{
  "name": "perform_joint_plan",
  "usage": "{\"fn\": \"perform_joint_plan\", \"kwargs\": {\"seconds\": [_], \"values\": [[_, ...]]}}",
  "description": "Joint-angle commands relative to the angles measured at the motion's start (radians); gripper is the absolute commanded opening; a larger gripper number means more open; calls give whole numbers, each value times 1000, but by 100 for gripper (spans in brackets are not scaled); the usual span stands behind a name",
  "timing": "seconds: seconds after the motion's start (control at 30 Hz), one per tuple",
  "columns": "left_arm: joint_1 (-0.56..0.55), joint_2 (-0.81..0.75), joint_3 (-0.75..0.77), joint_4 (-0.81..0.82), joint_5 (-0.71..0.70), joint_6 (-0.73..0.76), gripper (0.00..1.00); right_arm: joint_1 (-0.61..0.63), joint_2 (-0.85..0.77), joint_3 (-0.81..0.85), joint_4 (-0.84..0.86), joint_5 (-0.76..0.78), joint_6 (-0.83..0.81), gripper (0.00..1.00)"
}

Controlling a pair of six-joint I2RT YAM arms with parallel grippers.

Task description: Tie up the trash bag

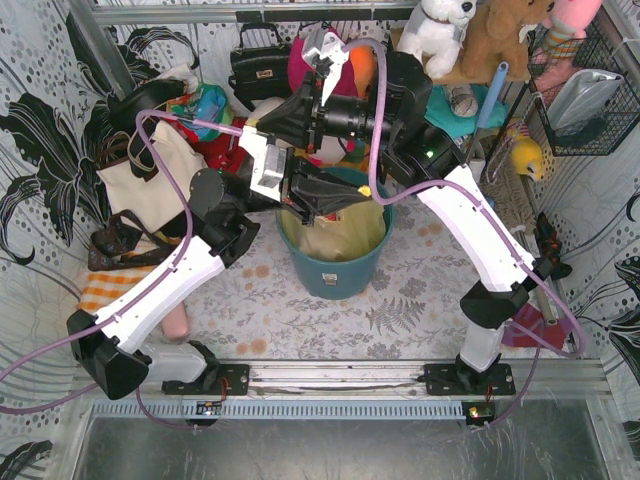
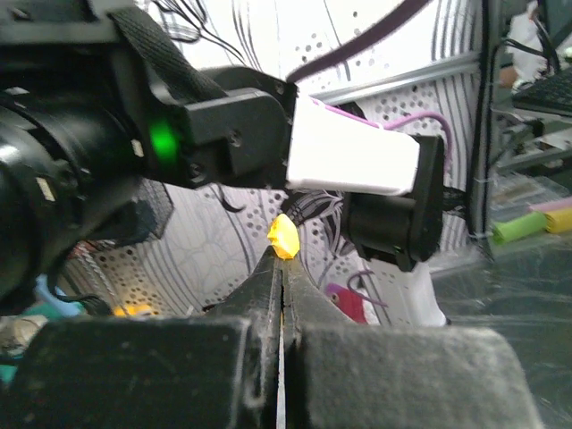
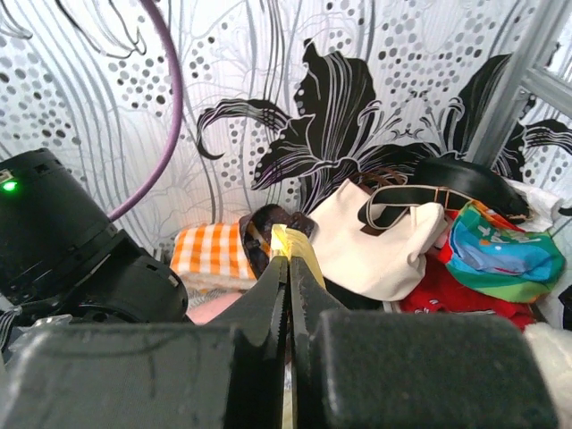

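The trash bag point(image 1: 338, 238) is thin yellow-green plastic and sits inside a teal-blue bucket point(image 1: 335, 275) at the table's middle. My two arms cross above the bucket. My left gripper point(image 1: 362, 191) points right over the bucket's far rim and is shut on a small yellow tip of the bag point(image 2: 283, 239). My right gripper point(image 1: 250, 128) points left, higher up, and is shut on a yellow strip of the bag point(image 3: 302, 253). The arms hide most of the bag's mouth.
A cream tote point(image 1: 150, 172) with black straps lies at the left, also in the right wrist view point(image 3: 380, 241). An orange checked cloth point(image 1: 108, 288), a black handbag point(image 1: 258, 62) and stuffed toys point(image 1: 470, 30) crowd the back and sides.
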Motion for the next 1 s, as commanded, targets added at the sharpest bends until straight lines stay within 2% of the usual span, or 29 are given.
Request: {"fn": "perform_joint_plan", "kwargs": {"seconds": [0.0,0.17,0.5,0.73,0.97], "values": [[-4,1,38,25,-125,61,0,6,-71,-40,111,102,59,0],[-4,-9,13,53,-203,80,0,6,-121,-99,57,309,117,0],[-2,-68,-77,85,-346,110,0,6,-333,-339,-33,712,215,0],[-1,-85,-102,59,-383,140,0,6,-459,-501,-61,759,298,0],[-2,-110,-137,45,-440,164,0,6,-598,-688,10,747,406,0]]}}
